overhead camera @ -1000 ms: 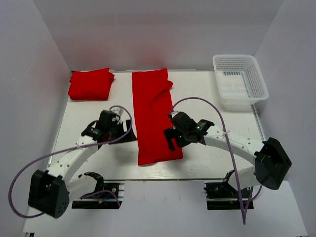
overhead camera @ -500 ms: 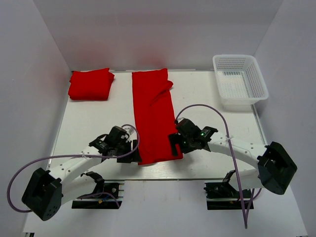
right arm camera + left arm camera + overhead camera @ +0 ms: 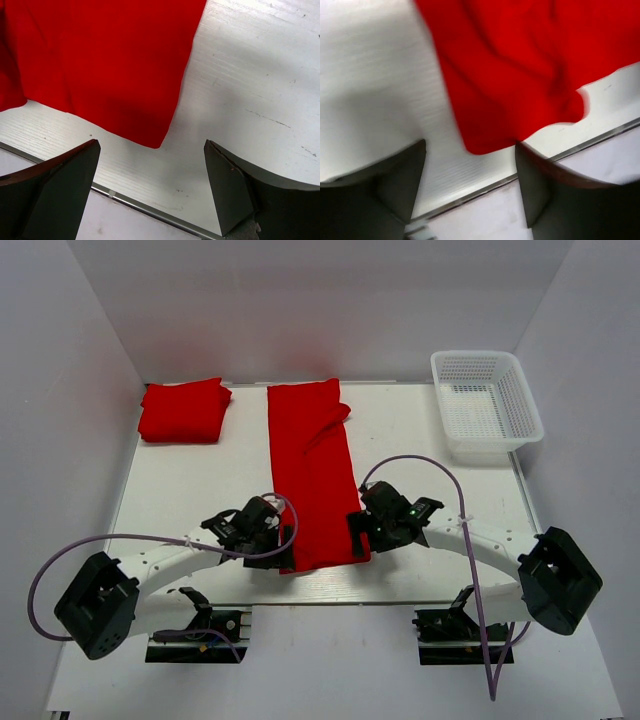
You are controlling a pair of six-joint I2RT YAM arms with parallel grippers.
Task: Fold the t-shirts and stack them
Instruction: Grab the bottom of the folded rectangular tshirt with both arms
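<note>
Cloth lies at the tips of both tools. The long bright red t-shirt, folded into a narrow strip, runs from 12 o'clock to 6 o'clock down the middle of the white table. One sleeve pokes out on its 1 o'clock side.

The left gripper sits at the strip's 7 o'clock corner and the right gripper at its 5 o'clock corner, both close to the table's near edge. In the left wrist view the left fingers stand spread. The shirt's rounded corner reaches down into the gap and meets the tip of the finger at 3 o'clock, but whether that finger presses the cloth I cannot tell. No cloth is pinched. In the right wrist view the right fingers stand wide apart. The hem corner points into the gap between them, apart from both, with bare table on either side.

A second red t-shirt, folded into a squat rectangle, lies in the table's 10 o'clock corner, near the strip but not touching it. The white plastic mesh basket stands upright in the 2 o'clock corner, well apart from both shirts, with its mesh floor and walls in plain view.
</note>
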